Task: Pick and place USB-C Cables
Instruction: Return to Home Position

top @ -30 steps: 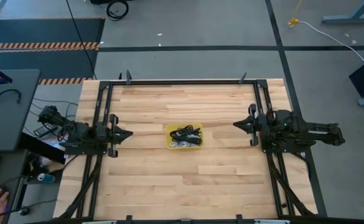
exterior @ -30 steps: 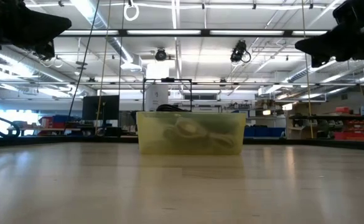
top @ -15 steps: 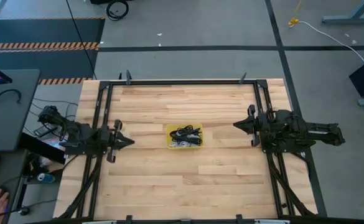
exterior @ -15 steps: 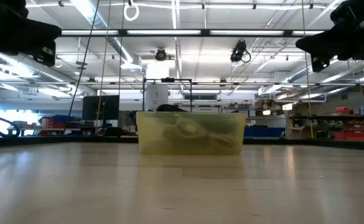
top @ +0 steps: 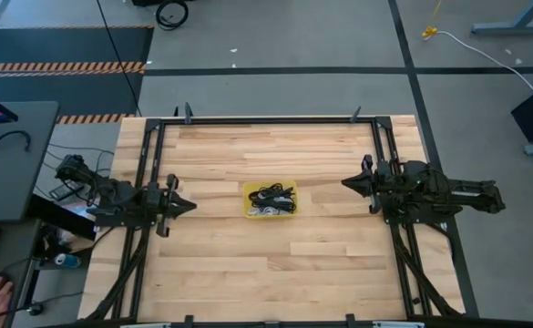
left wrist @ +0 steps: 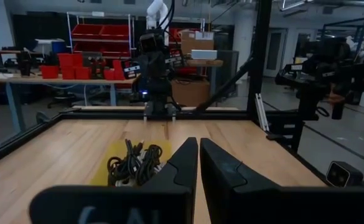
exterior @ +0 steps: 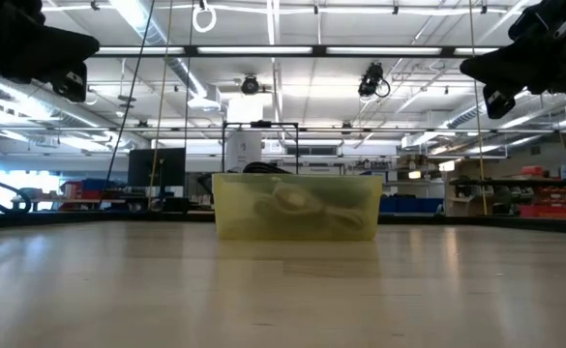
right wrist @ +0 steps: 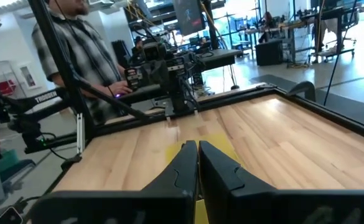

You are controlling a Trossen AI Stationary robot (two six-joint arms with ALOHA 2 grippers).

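L side of frame, mid-height: left gripper (top: 186, 206) hangs above the pale wood-plank table (top: 248, 273), well apart from the bin; vs 1 s ago it has rolled & shifted a touch toward the frame's bottom, w/ no visible change over the last half sec, so prob. parked; its dark fingers (left wrist: 185, 168) are narrow, pressed together, holding nothing.

Centre: small yellow plastic bin (top: 245, 211) sits upright on the table; the short bundled USB-C cables (top: 271, 195), black & light grey, are heaped inside it; none seen on the boards outside.

R side, mid-height: right gripper (top: 346, 183) has rolled a bit in place vs 1 s ago; fingers (right wrist: 183, 165) likewise pressed together on nothing; it points at the bin from well apart.

Judgement: both arms are drawn back & all cables binned; the task looks done, only homing left.
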